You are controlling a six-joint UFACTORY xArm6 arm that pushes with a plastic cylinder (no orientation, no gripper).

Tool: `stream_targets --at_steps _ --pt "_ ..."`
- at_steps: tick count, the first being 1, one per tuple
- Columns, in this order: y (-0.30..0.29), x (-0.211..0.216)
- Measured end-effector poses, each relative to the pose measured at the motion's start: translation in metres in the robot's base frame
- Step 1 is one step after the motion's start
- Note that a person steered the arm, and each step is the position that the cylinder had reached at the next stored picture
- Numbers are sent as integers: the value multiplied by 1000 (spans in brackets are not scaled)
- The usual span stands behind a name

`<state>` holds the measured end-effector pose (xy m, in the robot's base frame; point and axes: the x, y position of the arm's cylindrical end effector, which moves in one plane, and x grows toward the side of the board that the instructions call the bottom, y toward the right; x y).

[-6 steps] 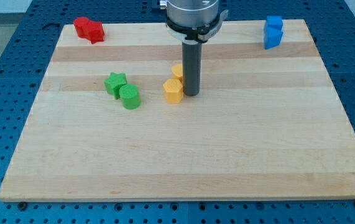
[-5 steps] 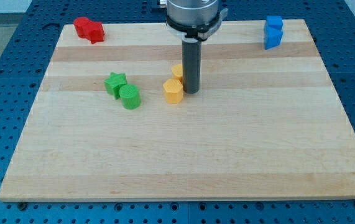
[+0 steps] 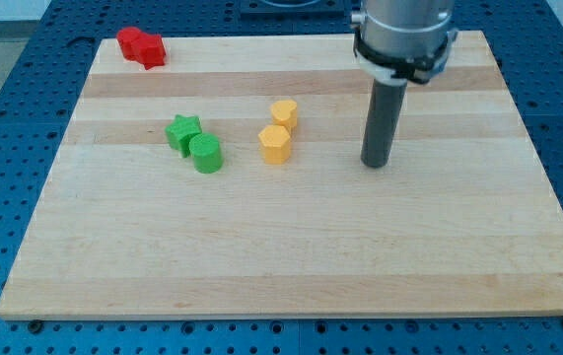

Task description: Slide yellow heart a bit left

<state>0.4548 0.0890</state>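
Note:
The yellow heart [image 3: 283,112] sits near the board's middle, just above a yellow hexagon-like block [image 3: 275,144]; the two are almost touching. My tip [image 3: 377,163] rests on the wooden board [image 3: 281,256] well to the right of both yellow blocks, touching neither. The rod rises from it to the arm's head at the view's top.
A green star [image 3: 182,131] and a green cylinder [image 3: 205,154] lie left of the yellow blocks. A red block [image 3: 141,46] is at the top left corner. The blue block at the top right is hidden behind the arm's head.
My tip has moved from right beside the yellow blocks to well to their right. The yellow blocks have stayed put; the arm's head now covers the blue block.

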Motion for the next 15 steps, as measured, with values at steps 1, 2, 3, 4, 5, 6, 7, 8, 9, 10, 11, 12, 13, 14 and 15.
stream_targets --at_steps 1,2,3,4,5,6,7,8,9,10,11,12,13,14,15 --pt "-10 -8" --pt "24 -53" --pt "23 -67" --pt "20 -94" --pt "20 -94" --pt "19 -95" --pt "19 -95" --pt "-3 -100" --pt "-28 -109" --pt "-30 -109" --pt "-30 -109" --pt "-45 -109" --pt "-68 -110" --pt "-81 -110" --pt "-96 -110"
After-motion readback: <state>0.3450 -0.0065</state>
